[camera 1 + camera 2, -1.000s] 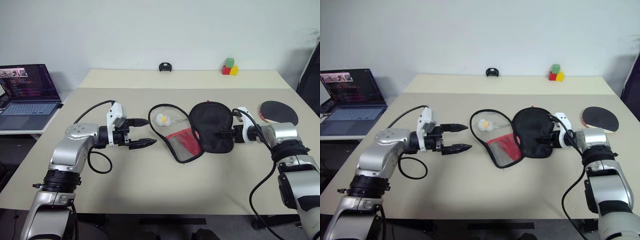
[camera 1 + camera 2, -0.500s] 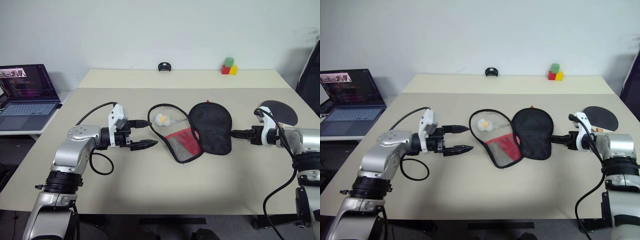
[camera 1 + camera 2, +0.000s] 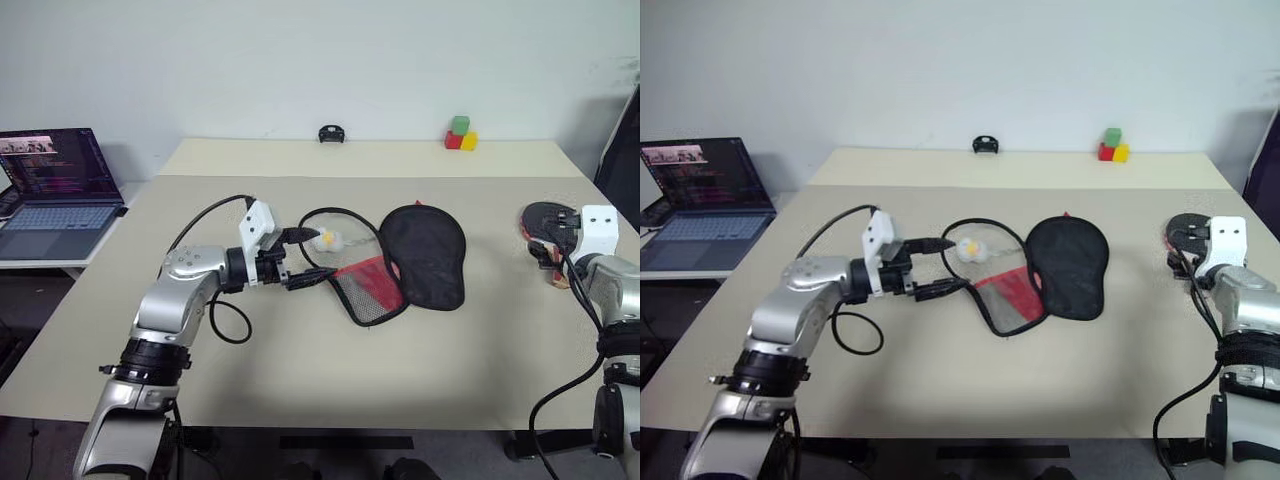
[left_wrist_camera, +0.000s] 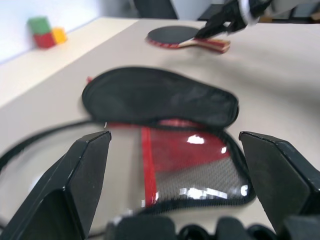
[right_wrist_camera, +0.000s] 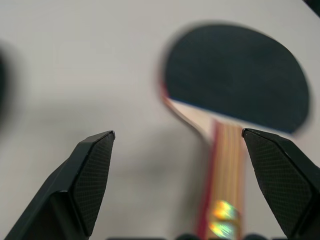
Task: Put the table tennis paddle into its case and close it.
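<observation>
The table tennis paddle [image 5: 237,75] lies flat at the table's right edge, black face up, its wooden handle [image 5: 225,165] pointing toward me. My right gripper [image 3: 546,234] hovers just over it, open, fingers either side of the handle. The case [image 3: 425,255] lies open mid-table: a black flap on the right, a red and mesh half [image 3: 368,290] on the left, and a white-yellow ball charm [image 3: 323,239] beside it. My left gripper [image 3: 323,255] is open at the case's left rim, with nothing between its fingers. Its upper finger is beside the charm.
An open laptop [image 3: 55,190] sits on a side table at far left. Red, green and yellow blocks [image 3: 460,135] and a small black object [image 3: 330,133] stand along the far edge. The paddle lies close to the table's right edge.
My right gripper let go of the case's black flap, opened, and swung right to the paddle. My left gripper moved right, up to the case's rim. The case lies as before.
</observation>
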Motion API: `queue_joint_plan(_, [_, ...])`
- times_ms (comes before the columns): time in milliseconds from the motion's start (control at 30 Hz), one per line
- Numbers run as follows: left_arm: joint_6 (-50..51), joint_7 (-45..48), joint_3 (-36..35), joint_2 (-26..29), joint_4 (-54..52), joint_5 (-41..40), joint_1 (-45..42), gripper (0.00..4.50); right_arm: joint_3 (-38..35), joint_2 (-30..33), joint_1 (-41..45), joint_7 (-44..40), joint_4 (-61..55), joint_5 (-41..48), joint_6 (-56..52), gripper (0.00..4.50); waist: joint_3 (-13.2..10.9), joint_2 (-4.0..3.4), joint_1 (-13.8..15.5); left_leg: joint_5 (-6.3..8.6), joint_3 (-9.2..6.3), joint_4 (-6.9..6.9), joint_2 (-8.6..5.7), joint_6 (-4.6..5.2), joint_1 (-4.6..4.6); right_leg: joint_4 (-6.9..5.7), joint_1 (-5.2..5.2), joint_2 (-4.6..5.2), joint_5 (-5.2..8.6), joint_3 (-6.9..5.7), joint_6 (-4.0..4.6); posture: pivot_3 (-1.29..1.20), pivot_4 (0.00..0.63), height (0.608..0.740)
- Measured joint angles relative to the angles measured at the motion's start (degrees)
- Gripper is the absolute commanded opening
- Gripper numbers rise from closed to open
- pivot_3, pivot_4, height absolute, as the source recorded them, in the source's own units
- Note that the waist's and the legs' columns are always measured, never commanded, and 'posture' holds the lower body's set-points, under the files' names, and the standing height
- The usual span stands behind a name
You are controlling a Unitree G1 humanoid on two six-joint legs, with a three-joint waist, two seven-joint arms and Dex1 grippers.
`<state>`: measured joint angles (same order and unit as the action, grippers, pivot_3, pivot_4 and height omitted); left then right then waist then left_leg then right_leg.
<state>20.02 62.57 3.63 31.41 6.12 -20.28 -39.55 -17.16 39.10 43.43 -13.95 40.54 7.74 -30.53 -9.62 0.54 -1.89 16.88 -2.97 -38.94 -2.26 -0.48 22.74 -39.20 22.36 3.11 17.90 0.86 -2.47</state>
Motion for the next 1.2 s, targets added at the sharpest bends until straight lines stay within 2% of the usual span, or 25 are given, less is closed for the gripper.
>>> queue_joint_plan(200, [1.0,2.3,3.0,-3.5,1.1,0.0,-6.6,4.5,0.5,-0.3,6.9,4.3,14.0,-2.0,7.6,4.47,0.0,0.0,-0.3,-0.01,0.06,0.02,0.02,0.0,-0.02,0.02,0.0,-0.02,0.0,0.04,0.0,0.0,0.15,0.74])
queue_joint_plan(400, [0.9,3.1,3.2,-4.1,1.6,0.1,-7.1,4.5,0.6,-0.8,8.4,4.6,23.5,-2.4,11.4,4.47,0.0,0.0,-0.5,-0.01,0.08,0.03,0.02,0.0,0.0,0.07,-0.01,-0.02,0.0,0.05,0.0,0.0,0.15,0.74])
queue_joint_plan(567, [0.8,3.1,3.2,-4.1,1.5,0.1,-6.6,4.5,1.1,-0.9,9.1,5.0,26.2,-2.9,14.0,4.47,0.0,0.0,-0.5,-0.01,0.07,0.02,0.03,0.0,-0.03,0.05,-0.03,-0.02,0.0,0.05,0.0,0.0,0.15,0.74])
queue_joint_plan(700, [0.8,3.1,3.2,-3.9,1.5,0.1,-5.9,4.5,1.9,-0.8,9.7,4.0,27.1,-3.2,14.4,3.56,0.0,0.0,-0.7,-0.01,0.05,0.01,0.03,-0.01,-0.03,0.05,-0.03,-0.02,0.0,0.04,0.0,0.0,0.15,0.74])
queue_joint_plan(867, [0.7,3.0,3.2,-3.7,1.5,0.1,-5.4,4.5,2.7,-0.8,10.0,3.6,27.4,-3.6,14.2,1.78,0.0,0.0,-0.8,-0.01,0.05,0.01,0.02,-0.01,-0.03,0.06,-0.05,-0.02,0.0,0.04,-0.01,0.0,0.15,0.74])
queue_joint_plan(933, [0.6,3.0,3.2,-3.6,1.4,0.2,-4.5,4.5,2.8,-0.3,9.9,3.3,27.4,-3.8,13.8,1.25,0.0,0.0,-0.9,-0.01,0.06,0.01,0.02,-0.01,-0.03,0.06,-0.05,-0.02,0.0,0.05,-0.01,0.0,0.15,0.74])
queue_joint_plan(1200, [0.7,3.2,3.2,-2.9,1.0,0.2,-3.4,4.5,5.0,2.7,8.2,-2.6,24.8,-4.4,10.7,1.26,0.0,0.0,-1.0,-0.01,0.04,0.01,0.02,-0.01,-0.02,0.07,-0.05,-0.02,0.0,0.03,-0.01,0.0,0.15,0.74])
